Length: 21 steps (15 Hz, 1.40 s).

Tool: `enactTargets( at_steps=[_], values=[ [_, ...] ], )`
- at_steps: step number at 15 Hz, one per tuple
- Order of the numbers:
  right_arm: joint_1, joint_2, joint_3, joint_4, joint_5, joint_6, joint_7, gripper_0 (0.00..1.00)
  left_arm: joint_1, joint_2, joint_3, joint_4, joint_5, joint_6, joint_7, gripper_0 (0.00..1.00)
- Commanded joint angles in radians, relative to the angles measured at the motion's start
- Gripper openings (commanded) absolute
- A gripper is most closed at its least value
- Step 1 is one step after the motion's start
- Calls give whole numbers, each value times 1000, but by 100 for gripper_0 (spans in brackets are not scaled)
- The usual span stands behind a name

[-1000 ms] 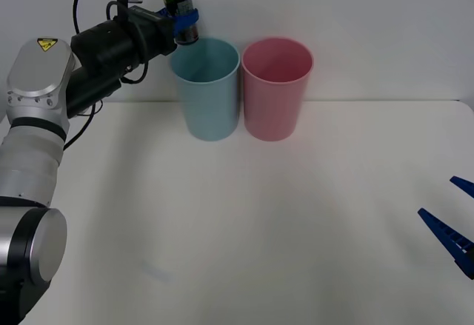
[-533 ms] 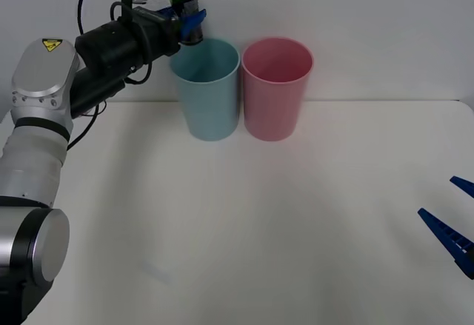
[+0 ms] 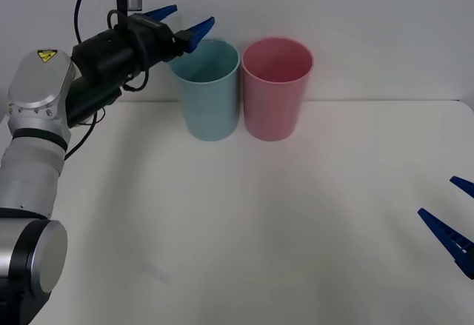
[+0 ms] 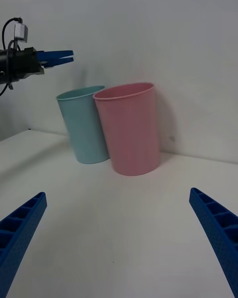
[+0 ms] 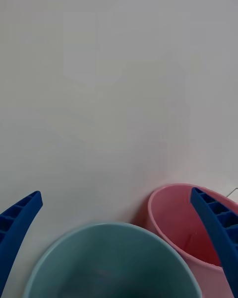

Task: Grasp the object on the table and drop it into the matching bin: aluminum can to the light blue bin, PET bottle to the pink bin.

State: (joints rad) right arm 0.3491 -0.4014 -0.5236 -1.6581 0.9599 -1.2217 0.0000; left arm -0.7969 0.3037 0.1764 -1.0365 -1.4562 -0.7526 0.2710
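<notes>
The left gripper (image 3: 181,20) hovers with fingers wide over the tall light blue plastic bin (image 3: 205,88), beside the pink plastic bin (image 3: 276,86); the can's whereabouts cannot be told; right gripper (image 3: 453,218) open well above the white table (image 3: 259,229).

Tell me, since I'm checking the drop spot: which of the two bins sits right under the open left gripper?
The light blue bin. The left gripper, open, hangs above its rim; the pink bin stands beside it, toward the robot's right.

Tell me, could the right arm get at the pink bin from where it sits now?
Probably yes: the right gripper waits open well above the table's edge, with bare surface between it and the pink bin.
</notes>
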Motion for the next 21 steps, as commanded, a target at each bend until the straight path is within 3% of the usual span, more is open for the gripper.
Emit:
enactTargets(
  at_steps=[1,9,21],
  values=[
    [0,0,0,0,0,0,0,100,100,2,3,-114,42,4,-7,100],
    [0,0,0,0,0,0,0,100,418,26,61,-439,148,-21,-38,100],
    [0,0,0,0,0,0,0,100,867,86,295,-769,309,-202,-101,100]
  ],
)
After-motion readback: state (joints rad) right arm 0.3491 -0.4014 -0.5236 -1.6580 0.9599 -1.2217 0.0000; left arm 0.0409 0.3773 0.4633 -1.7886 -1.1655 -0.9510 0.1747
